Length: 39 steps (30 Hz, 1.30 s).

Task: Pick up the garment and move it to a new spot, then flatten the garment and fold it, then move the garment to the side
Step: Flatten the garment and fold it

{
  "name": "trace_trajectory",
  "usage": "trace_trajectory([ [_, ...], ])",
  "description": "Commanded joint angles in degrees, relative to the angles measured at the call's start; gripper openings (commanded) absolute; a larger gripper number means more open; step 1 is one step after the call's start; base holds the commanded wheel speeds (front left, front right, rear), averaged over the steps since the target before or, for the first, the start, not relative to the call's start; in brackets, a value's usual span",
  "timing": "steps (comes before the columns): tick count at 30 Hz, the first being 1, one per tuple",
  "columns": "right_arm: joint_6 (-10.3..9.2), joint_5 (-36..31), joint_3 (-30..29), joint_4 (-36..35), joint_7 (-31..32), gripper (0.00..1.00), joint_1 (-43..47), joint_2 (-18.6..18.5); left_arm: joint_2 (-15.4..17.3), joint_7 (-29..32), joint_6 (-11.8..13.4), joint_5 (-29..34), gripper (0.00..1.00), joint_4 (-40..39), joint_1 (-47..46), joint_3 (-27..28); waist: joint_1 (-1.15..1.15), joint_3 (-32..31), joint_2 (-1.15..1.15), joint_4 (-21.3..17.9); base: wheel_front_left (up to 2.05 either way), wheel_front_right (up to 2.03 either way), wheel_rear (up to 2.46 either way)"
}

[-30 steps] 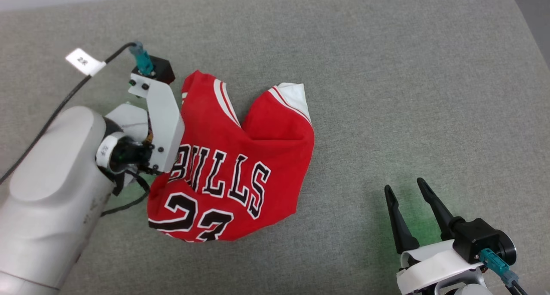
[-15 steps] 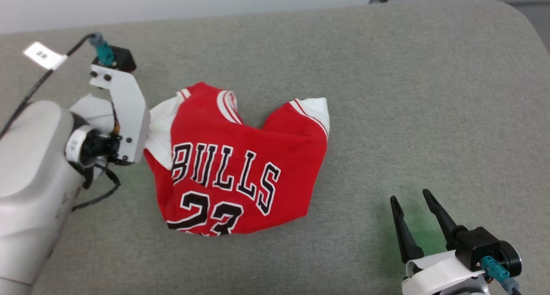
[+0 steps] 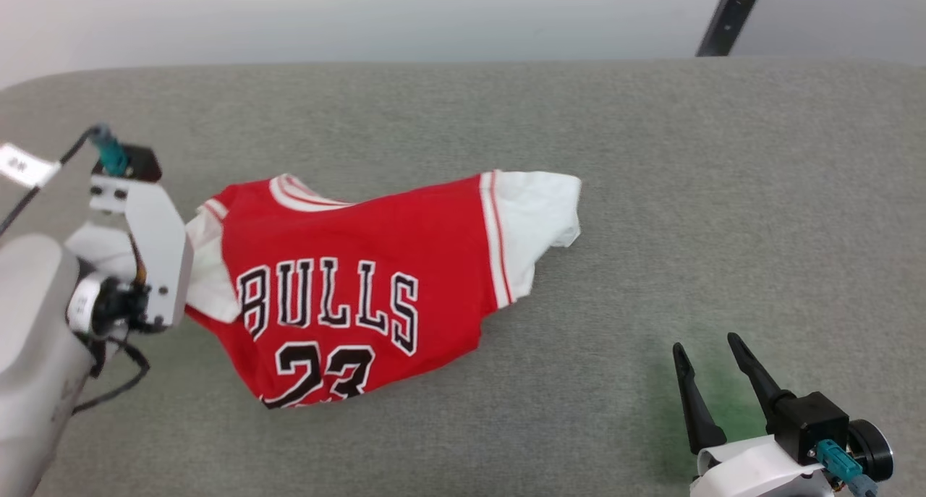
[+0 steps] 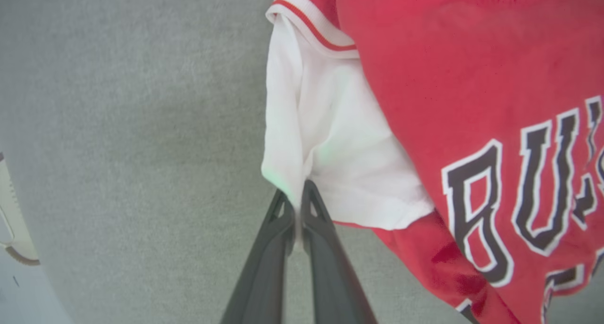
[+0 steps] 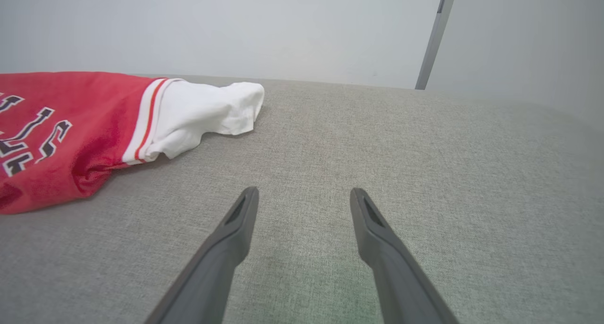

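Note:
The garment (image 3: 362,265), a red jersey with black "BULLS" and "23", lies partly spread on the grey surface, its hem still bunched. My left gripper (image 4: 296,197) is shut on the edge of its white left sleeve (image 4: 339,163), at the garment's left end in the head view. The other white sleeve (image 3: 539,211) lies stretched out to the right, crumpled at its tip. My right gripper (image 3: 705,345) hovers open near the front right, well apart from the garment, with nothing between its fingers (image 5: 236,229).
The grey fabric surface (image 3: 687,193) runs wide to the right of and behind the garment. A pale wall rises past its far edge, with a dark post (image 3: 725,19) at the upper right. A labelled cable (image 3: 22,166) trails from my left wrist.
The camera has tilted up. My left gripper has drawn the sleeve leftward, and the garment has opened out from a crumpled heap into a wider spread. The right gripper has stayed open.

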Motion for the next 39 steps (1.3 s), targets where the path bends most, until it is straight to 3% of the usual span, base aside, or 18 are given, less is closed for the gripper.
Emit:
trace_trajectory([
  [1,-0.04,-0.3,-0.1,0.2,-0.1,1.0,0.1,0.0,0.2,-0.4,0.2,0.2,0.0,0.3,0.9,0.0,0.0,-0.9,0.0,1.4,0.0,0.0,0.0],
  [6,-0.04,-0.7,-0.3,1.1,-0.1,1.0,-0.8,0.0,0.3,-2.7,0.1,-1.0,0.0,1.9,3.9,0.6,0.0,-0.9,0.0,2.3,0.0,0.0,0.0],
  [20,-0.04,-1.2,0.9,2.6,2.6,1.0,-2.4,0.1,-4.1,-8.6,-1.6,-3.3,0.0,6.9,6.4,0.9,0.0,-2.6,0.0,2.8,0.0,0.0,0.0],
  [21,-0.04,-1.2,0.9,2.4,3.0,1.0,-2.5,0.1,-4.3,-9.2,-1.7,-3.2,0.07,7.0,6.3,0.9,0.0,-2.9,0.0,2.9,0.0,0.0,0.0],
  [24,-0.05,-1.2,1.1,1.7,4.1,1.0,-2.3,-0.1,-4.8,-9.4,-2.1,-3.5,0.0,7.9,6.5,0.6,0.0,-3.9,0.0,3.5,0.0,0.0,0.0],
  [26,-0.04,-0.8,1.3,1.3,4.8,1.0,-2.1,-0.4,-5.0,-10.5,-2.6,-3.2,0.29,8.0,6.4,0.6,0.0,-4.5,0.0,4.0,0.0,0.0,0.0],
  [27,-0.04,-0.6,1.7,1.1,5.3,1.0,-1.9,-0.7,-5.2,-10.8,-2.8,-3.4,0.2,8.3,6.5,0.5,0.0,-4.8,0.0,4.2,0.0,0.0,0.0],
  [28,-0.04,-0.4,1.9,0.9,5.7,1.0,-1.9,-1.0,-5.4,-10.8,-3.0,-3.5,0.2,8.5,6.5,0.3,0.0,-5.1,0.0,4.5,0.0,0.0,0.0],
  [30,-0.04,0.3,2.5,0.5,6.8,1.0,-1.9,-1.4,-5.6,-11.1,-3.4,-3.5,0.35,8.5,6.4,0.2,0.0,-5.6,0.0,5.1,0.0,0.0,0.0],
  [33,-0.04,0.8,3.0,-0.6,8.1,1.0,-2.6,-2.4,-5.7,-12.3,-3.8,-3.0,0.46,8.3,5.6,0.0,0.0,-6.2,0.0,6.1,0.0,0.0,0.0],
  [34,-0.05,1.0,3.2,-1.1,8.4,1.0,-2.7,-2.7,-5.6,-13.1,-4.1,-2.4,0.75,8.0,5.2,-0.2,0.0,-6.4,0.0,6.4,0.0,0.0,0.0],
  [35,-0.04,1.1,3.1,-1.5,8.4,1.0,-2.8,-2.9,-5.5,-13.7,-4.3,-2.1,0.91,7.7,4.9,-0.4,0.0,-6.6,0.0,6.8,0.0,0.0,0.0],
  [36,-0.05,1.2,3.0,-1.9,8.5,1.0,-2.7,-3.1,-5.6,-14.4,-4.5,-2.0,1.0,7.4,4.8,-0.4,0.0,-6.8,0.0,7.1,0.0,0.0,0.0],
  [39,-0.04,1.3,2.7,-3.2,8.1,1.0,-1.9,-3.1,-5.9,-17.0,-4.8,-1.4,1.0,6.5,4.5,-0.3,0.0,-7.7,0.0,8.0,0.0,0.0,0.0],
])
